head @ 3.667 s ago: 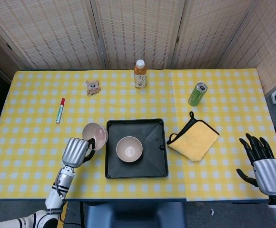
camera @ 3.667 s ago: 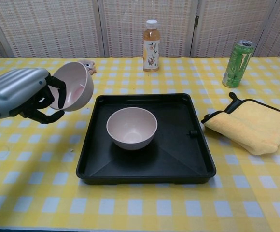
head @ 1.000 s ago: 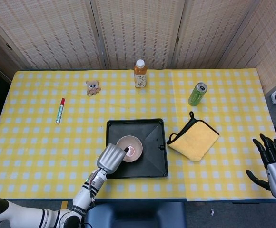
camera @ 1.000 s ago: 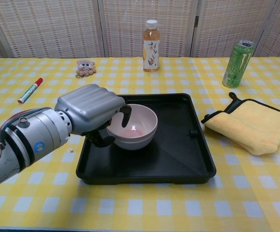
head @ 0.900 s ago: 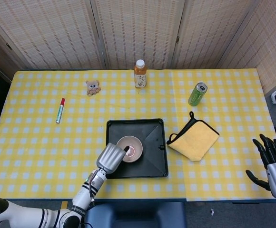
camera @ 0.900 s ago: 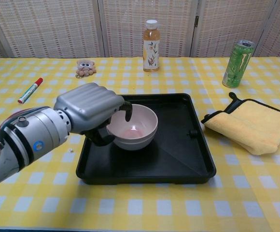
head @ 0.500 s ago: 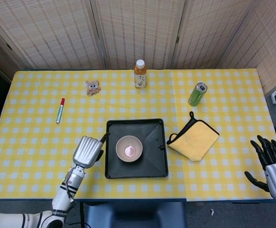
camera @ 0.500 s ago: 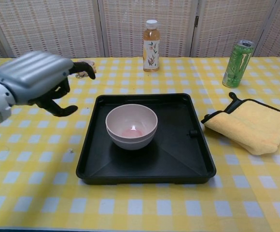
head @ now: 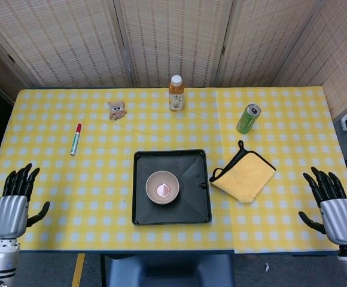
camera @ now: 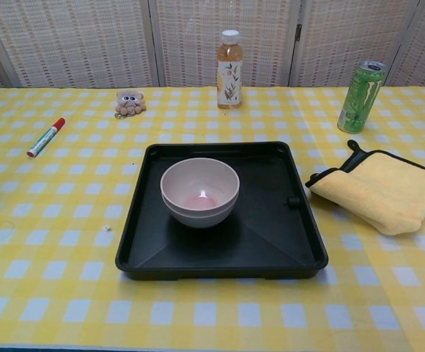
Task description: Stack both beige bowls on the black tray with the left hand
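Observation:
Two beige bowls (head: 163,186) (camera: 199,191) sit nested one inside the other on the left half of the black tray (head: 192,197) (camera: 271,235), upright. My left hand (head: 12,206) hovers at the table's near left corner, far from the tray, fingers spread and empty. At the near right corner my right hand (head: 336,210) is likewise spread with nothing in it. Neither hand appears in the chest view.
A yellow cloth (head: 244,174) (camera: 382,189) lies right of the tray. A green can (head: 248,118) (camera: 362,86), a juice bottle (head: 176,92) (camera: 229,59), a small bear toy (head: 116,110) (camera: 128,103) and a red marker (head: 76,139) (camera: 45,137) stand along the far and left parts of the table.
My left hand set the second bowl into the first, let go, and drew back left to the table's near left corner. The right hand shifted slightly.

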`<state>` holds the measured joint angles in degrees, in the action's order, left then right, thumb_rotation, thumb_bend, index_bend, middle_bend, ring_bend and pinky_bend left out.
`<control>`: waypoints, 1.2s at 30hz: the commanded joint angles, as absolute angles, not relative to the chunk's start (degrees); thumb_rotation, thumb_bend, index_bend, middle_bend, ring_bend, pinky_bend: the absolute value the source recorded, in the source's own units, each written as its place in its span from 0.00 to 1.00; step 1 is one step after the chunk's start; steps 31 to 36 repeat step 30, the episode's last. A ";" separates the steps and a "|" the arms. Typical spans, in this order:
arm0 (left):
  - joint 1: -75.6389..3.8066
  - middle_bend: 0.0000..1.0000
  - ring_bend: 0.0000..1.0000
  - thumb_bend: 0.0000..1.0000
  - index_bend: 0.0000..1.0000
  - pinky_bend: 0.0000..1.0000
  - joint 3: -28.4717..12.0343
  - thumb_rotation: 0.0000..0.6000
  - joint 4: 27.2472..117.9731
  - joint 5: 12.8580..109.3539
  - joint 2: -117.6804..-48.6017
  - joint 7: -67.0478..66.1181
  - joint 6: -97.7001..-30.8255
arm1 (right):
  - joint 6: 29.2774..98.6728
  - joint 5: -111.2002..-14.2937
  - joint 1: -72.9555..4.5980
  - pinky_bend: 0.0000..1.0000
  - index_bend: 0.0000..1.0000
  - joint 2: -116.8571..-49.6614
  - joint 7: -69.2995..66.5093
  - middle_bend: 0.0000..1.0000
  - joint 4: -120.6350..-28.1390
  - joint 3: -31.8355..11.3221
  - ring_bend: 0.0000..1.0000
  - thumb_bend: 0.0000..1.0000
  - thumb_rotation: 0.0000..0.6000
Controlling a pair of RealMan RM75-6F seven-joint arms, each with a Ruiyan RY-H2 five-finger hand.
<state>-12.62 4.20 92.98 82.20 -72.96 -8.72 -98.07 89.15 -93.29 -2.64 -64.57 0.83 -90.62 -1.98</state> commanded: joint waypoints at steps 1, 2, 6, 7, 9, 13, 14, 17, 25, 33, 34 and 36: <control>-9.03 0.01 0.00 0.32 0.02 0.00 8.22 1.00 92.18 84.75 -70.97 -9.55 -98.08 | 89.00 -93.27 -2.74 0.00 0.00 -64.71 1.63 0.00 -90.95 -1.94 0.00 0.24 1.00; -8.84 0.00 0.00 0.30 0.01 0.00 7.17 1.00 92.27 85.38 -70.96 -9.59 -99.45 | 88.96 -93.20 -2.74 0.00 0.00 -64.72 1.74 0.00 -91.00 -1.93 0.00 0.24 1.00; -7.41 0.00 0.00 0.30 0.02 0.00 6.24 1.00 91.95 86.92 -70.81 -8.74 -100.95 | 88.52 -92.89 -2.75 0.00 0.00 -64.62 2.09 0.00 -91.27 -1.73 0.00 0.24 1.00; -7.11 0.00 0.00 0.30 0.02 0.00 6.09 1.00 92.09 86.89 -70.48 -8.26 -100.70 | 88.35 -92.95 -2.72 0.00 0.00 -64.44 2.13 0.00 -91.42 -1.52 0.00 0.24 1.00; -6.80 0.00 0.00 0.30 0.02 0.00 5.98 1.00 92.67 86.75 -69.77 -7.10 -99.89 | 88.42 -93.16 -2.57 0.00 0.00 -64.13 2.07 0.00 -91.68 -1.23 0.00 0.24 1.00; -6.19 0.00 0.00 0.30 0.02 0.00 5.78 1.00 93.55 87.05 -68.62 -6.20 -98.44 | 90.59 -94.96 -1.63 0.00 0.00 -63.22 0.58 0.00 -92.20 -0.47 0.00 0.24 1.00; -6.06 0.00 0.00 0.30 0.02 0.00 5.77 1.00 93.64 87.37 -68.53 -6.15 -98.28 | 91.16 -95.20 -1.37 0.00 0.00 -63.14 0.32 0.00 -92.18 -0.40 0.00 0.24 1.00; -5.78 0.00 0.00 0.30 0.02 0.00 5.63 1.00 93.55 87.97 -68.27 -5.53 -97.41 | 92.03 -95.50 -0.98 0.00 0.00 -63.19 0.08 0.00 -92.01 -0.36 0.00 0.24 1.00; -5.66 0.00 0.00 0.30 0.02 0.00 3.87 1.00 93.45 87.39 -68.50 -6.57 -94.80 | 90.79 -95.24 -1.80 0.00 0.00 -63.68 1.23 0.00 -91.91 -0.74 0.00 0.24 1.00; -5.44 0.00 0.00 0.30 0.02 0.00 3.55 1.00 93.78 87.54 -68.52 -6.76 -93.44 | 91.67 -95.24 -1.39 0.00 0.00 -63.26 0.11 0.00 -91.78 -0.76 0.00 0.24 1.00; -5.44 0.00 0.00 0.30 0.02 0.00 3.55 1.00 93.78 87.54 -68.52 -6.76 -93.44 | 91.67 -95.24 -1.39 0.00 0.00 -63.26 0.11 0.00 -91.78 -0.76 0.00 0.24 1.00; -5.44 0.00 0.00 0.30 0.02 0.00 3.55 1.00 93.78 87.54 -68.52 -6.76 -93.44 | 91.67 -95.24 -1.39 0.00 0.00 -63.26 0.11 0.00 -91.78 -0.76 0.00 0.24 1.00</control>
